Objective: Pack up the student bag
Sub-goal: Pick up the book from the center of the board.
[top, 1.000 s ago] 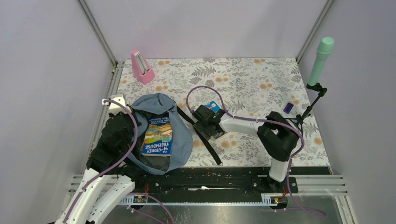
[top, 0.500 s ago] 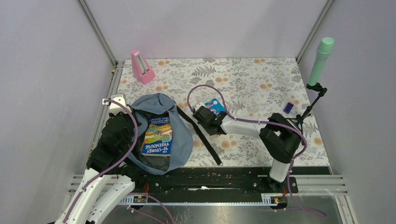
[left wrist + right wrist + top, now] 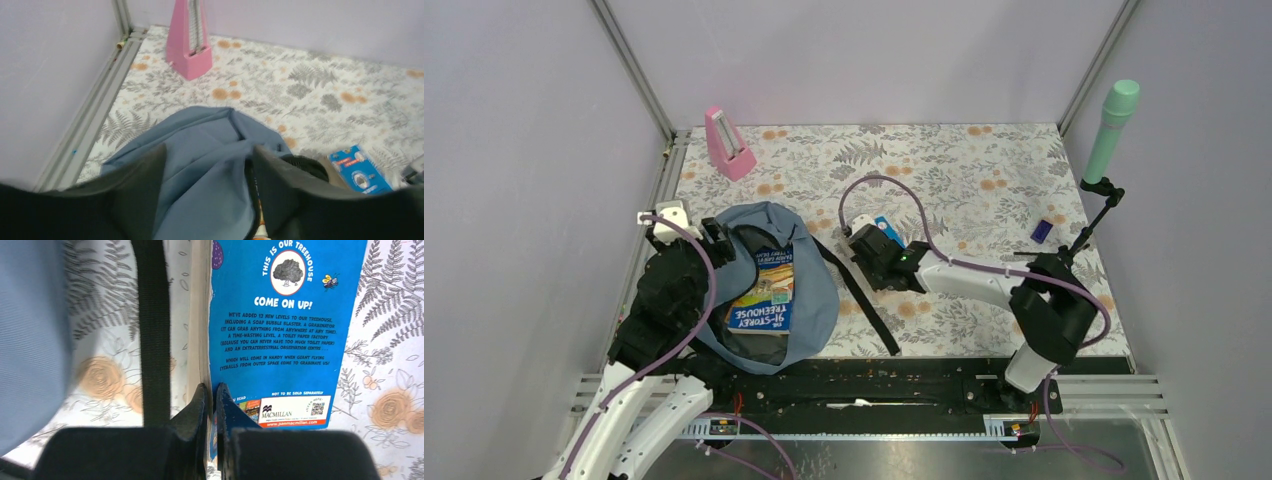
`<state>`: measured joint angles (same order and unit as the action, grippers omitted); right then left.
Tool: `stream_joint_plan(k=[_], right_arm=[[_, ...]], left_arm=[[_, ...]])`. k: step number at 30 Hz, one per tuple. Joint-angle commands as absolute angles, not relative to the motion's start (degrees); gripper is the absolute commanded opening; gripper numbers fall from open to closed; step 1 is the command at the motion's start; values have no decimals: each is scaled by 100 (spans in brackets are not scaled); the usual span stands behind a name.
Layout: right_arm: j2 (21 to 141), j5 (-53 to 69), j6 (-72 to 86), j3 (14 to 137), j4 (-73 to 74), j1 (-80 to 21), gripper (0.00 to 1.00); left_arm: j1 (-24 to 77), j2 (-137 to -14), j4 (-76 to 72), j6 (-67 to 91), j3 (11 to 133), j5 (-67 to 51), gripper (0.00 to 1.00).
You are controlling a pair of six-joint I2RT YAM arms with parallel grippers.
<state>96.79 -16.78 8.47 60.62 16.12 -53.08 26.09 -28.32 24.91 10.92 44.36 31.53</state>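
The student bag (image 3: 819, 300), grey-blue fabric, lies open at the left with a book (image 3: 762, 292) inside its mouth. My left gripper (image 3: 714, 238) hovers over the bag's top left rim. It is open, and its fingers (image 3: 142, 185) straddle loose bag fabric (image 3: 200, 150) without pinching it. A second blue book (image 3: 886, 227) lies on the mat to the right of the bag. My right gripper (image 3: 210, 392) is shut on the near edge of this blue book (image 3: 280, 325). A black bag strap (image 3: 150, 330) runs just left of it.
A pink metronome (image 3: 727, 145) stands at the back left corner. A green microphone on a black stand (image 3: 1112, 120) rises at the right wall, with a small purple object (image 3: 1041, 230) near it. The strap (image 3: 864, 300) trails toward the front rail.
My left gripper has opened and let go of the bag's rim. My right gripper has closed on the blue book's edge, and its arm has shifted a little to the right.
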Motion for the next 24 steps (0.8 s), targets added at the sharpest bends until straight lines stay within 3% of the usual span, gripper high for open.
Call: stream_joint_plan(k=[1, 4, 9, 17, 24], right_arm=[[8900, -1033, 1548, 5789, 901, -5250, 0], [8623, -831, 1846, 5545, 513, -5230, 0], [8260, -756, 2194, 5224, 140, -5229, 0], [7688, -869, 2443, 4614, -423, -5221, 0], [7227, -1130, 2491, 4198, -666, -5221, 0]], left_arm=[[2557, -2831, 1815, 999, 4556, 2807, 81], [2558, -3007, 1826, 967, 4649, 2482, 91], [2581, -3423, 1791, 1311, 4955, 1686, 97], [3408, -4166, 1336, 1966, 5286, 1376, 99], [3857, -5560, 1089, 3055, 5579, 832, 99]])
